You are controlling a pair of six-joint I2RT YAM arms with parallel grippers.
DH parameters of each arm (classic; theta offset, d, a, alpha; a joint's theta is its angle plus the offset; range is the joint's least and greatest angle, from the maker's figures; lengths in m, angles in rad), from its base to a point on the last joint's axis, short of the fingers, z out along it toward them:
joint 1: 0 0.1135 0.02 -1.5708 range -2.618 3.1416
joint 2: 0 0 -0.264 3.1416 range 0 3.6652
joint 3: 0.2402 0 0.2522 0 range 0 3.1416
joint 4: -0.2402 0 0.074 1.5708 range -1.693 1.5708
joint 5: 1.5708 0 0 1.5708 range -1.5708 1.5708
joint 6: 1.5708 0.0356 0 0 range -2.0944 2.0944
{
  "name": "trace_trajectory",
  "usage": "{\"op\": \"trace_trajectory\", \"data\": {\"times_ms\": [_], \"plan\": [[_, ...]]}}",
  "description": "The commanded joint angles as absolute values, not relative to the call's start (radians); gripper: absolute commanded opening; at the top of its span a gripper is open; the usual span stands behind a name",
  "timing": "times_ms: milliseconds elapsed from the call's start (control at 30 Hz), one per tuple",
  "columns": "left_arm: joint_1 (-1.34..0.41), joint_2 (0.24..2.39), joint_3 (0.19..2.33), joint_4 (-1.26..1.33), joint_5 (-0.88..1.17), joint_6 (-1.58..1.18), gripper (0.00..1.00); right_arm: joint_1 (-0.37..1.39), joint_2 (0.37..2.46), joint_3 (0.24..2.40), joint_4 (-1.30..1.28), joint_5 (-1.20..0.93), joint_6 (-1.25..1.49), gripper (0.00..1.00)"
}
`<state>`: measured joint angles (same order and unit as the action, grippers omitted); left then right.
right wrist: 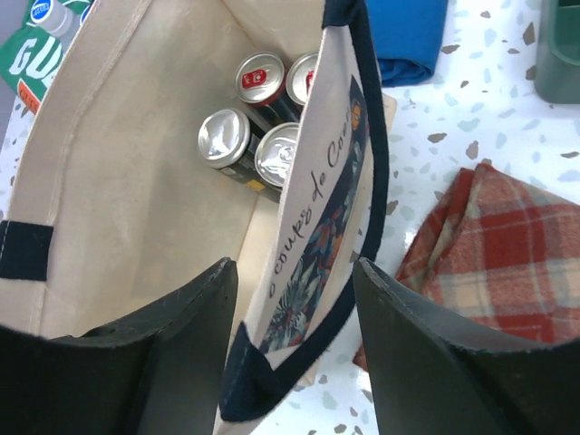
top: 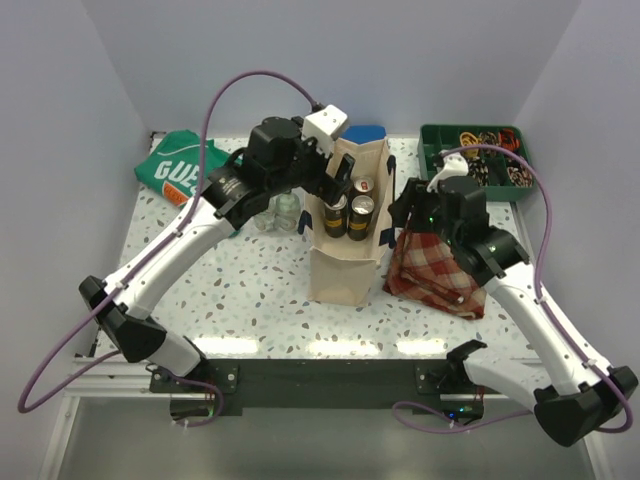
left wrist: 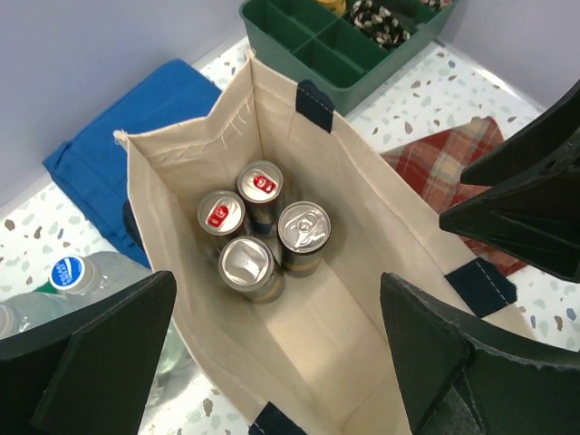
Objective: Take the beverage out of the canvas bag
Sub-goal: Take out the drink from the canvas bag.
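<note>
canvas bag (left wrist: 181, 181) | four cans (left wrist: 304, 227) inside | right wrist: right claw (right wrist: 294, 272) straddles wall

You're looking at a robot lab cell: plain pale walls (top: 60, 100) box in the speckled table (top: 260, 290) carrying the canvas bag (top: 345, 270), and in front of that bag the left arm (top: 180, 245) and right arm (top: 545, 310), trailing purple cables (top: 250, 78), are mounted on a metal frame (top: 110, 375).

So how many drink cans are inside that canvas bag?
4, standing together at the far end of the canvas bag: two red-topped cans and two silver-topped cans. None appears hidden.
</note>
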<state>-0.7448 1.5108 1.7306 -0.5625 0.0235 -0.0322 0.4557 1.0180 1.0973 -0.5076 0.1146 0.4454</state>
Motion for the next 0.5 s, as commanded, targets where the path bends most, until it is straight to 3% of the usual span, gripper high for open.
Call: {"op": "trace_trajectory", "data": {"times_ms": [0,133,233,467], "plan": [[-0.765,1.563,1.758,-0.583,-0.044,-0.005,0.99,0.445,1.068,1.103,-0.437,0.058,0.482,0.57],[-0.773,1.585,1.750,-0.581,-0.051,-0.005,0.99,0.423,1.103,1.088,-0.420,0.003,0.497,0.52],[-0.775,1.585,1.735,-0.574,-0.055,-0.006,0.99,0.422,1.094,1.065,-0.401,-0.046,0.494,0.38],[-0.776,1.598,1.732,-0.557,-0.048,-0.006,0.99,0.422,1.045,0.999,-0.368,-0.175,0.454,0.29]]}}
